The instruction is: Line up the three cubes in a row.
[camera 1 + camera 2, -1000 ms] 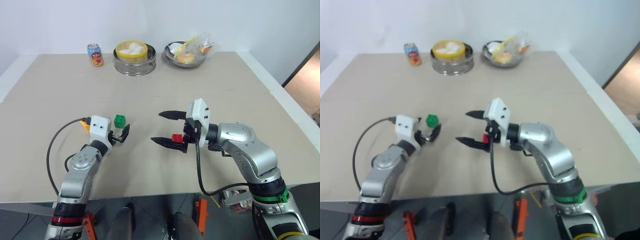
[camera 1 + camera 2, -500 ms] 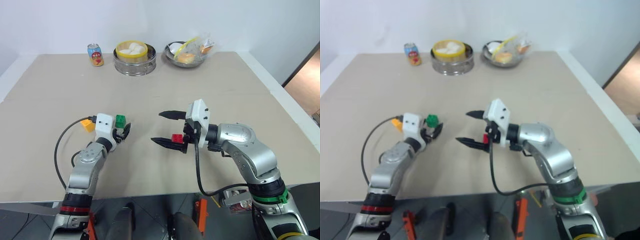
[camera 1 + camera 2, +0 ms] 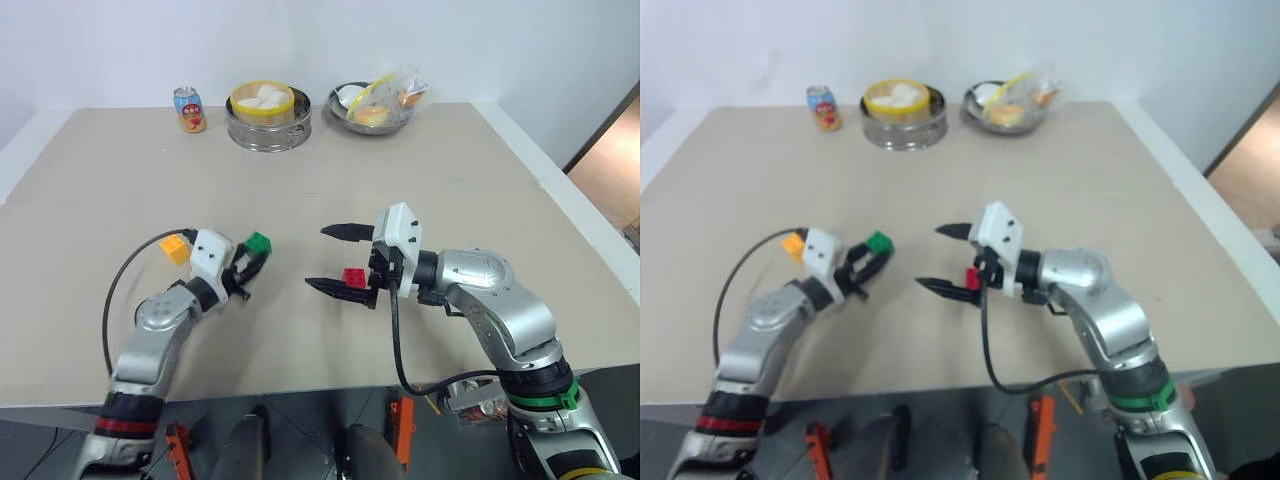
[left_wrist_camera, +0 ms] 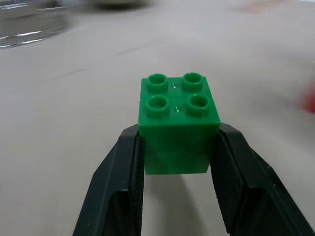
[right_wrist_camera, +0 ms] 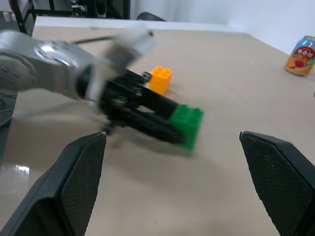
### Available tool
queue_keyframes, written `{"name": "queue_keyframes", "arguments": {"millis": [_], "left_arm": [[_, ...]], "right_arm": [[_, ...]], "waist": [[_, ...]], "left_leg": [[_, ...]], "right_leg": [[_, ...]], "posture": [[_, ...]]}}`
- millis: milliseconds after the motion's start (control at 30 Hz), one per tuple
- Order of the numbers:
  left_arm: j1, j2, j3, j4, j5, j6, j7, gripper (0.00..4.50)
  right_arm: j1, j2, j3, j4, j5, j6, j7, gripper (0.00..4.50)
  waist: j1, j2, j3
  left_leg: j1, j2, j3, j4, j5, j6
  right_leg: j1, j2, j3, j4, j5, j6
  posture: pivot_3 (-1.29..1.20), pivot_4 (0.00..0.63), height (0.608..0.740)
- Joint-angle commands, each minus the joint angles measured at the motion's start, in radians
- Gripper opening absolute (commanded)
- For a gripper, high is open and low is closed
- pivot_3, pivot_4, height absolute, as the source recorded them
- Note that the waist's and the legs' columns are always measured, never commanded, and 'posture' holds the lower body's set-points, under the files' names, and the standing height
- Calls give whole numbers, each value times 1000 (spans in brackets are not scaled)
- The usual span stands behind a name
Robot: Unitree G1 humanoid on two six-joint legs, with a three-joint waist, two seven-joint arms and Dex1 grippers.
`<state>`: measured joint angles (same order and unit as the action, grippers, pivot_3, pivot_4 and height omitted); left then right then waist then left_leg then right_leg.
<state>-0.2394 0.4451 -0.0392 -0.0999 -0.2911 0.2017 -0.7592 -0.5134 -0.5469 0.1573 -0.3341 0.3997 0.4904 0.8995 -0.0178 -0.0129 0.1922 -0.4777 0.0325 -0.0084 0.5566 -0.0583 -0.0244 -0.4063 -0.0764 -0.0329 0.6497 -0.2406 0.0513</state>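
Your left gripper (image 3: 254, 262) is clamped on the green cube (image 4: 178, 120); in the left wrist view both black fingers (image 4: 123, 182) press flat against the cube's two sides, studs facing up; whether the cube sits on the table (image 3: 420, 170) or just above it, you cannot tell. The yellow cube (image 3: 176, 247) sits on the table just behind that gripper's white head, on its outer side, apart from the fingers.

Your right gripper (image 3: 336, 258) points across toward the left one, its two fingers spread wide and holding nothing; the red cube (image 3: 353, 277) lies on the table close under this gripper's head, between the roots of the fingers as seen from above; you cannot tell whether it touches them. In the right wrist view the green cube and the left gripper lie ahead between the spread fingertips (image 5: 81, 162), with the yellow cube beyond.

Far beyond both grippers, at the table's back edge: a can (image 3: 190, 109), a steamer (image 3: 268, 116) with white buns, and a metal bowl (image 3: 376, 108) holding bagged food.
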Motion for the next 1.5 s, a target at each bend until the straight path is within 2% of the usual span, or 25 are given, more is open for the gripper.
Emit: {"name": "queue_keyframes", "arguments": {"millis": [33,167,333,633,1033,1500], "left_arm": [[-6,77,-38,-13,-27,-72,-195,1301],[-90,104,-74,76,-32,-85,-322,1301],[-247,80,-132,249,-2,-147,-445,1301],[-427,4,-161,512,60,-285,-519,1301],[-490,-66,-167,645,114,-346,-541,1301],[-492,-74,-164,664,139,-333,-555,1301]], "right_arm": [[13,-21,-26,-51,16,-9,12,4500],[25,-30,-29,-70,27,3,10,4500],[35,-27,-31,-129,60,56,-11,4500],[75,-37,-39,-197,76,99,-53,4500],[101,-51,-55,-236,89,123,-90,4500],[114,-61,-59,-238,101,121,-106,4500]], "waist": [[0,0,0],[1,0,0],[1,0,0],[4,0,0],[4,0,0],[4,0,0]], "left_leg": [[0,0,0,-1,0,0],[-1,0,1,-1,0,0],[-2,0,3,1,-1,1],[-6,1,4,3,-1,3],[-6,5,4,9,-2,2],[-6,6,4,9,-2,3]], "right_leg": [[0,0,0,0,0,0],[0,-2,0,-1,0,0],[-1,-6,-5,-2,1,0],[0,-4,-6,-2,3,4],[1,-1,-6,-2,6,3],[1,1,-6,-2,7,3]], "posture": [[0,150,740],[0,150,740],[0,150,740],[0,150,740],[0,150,740],[0,150,740]]}}
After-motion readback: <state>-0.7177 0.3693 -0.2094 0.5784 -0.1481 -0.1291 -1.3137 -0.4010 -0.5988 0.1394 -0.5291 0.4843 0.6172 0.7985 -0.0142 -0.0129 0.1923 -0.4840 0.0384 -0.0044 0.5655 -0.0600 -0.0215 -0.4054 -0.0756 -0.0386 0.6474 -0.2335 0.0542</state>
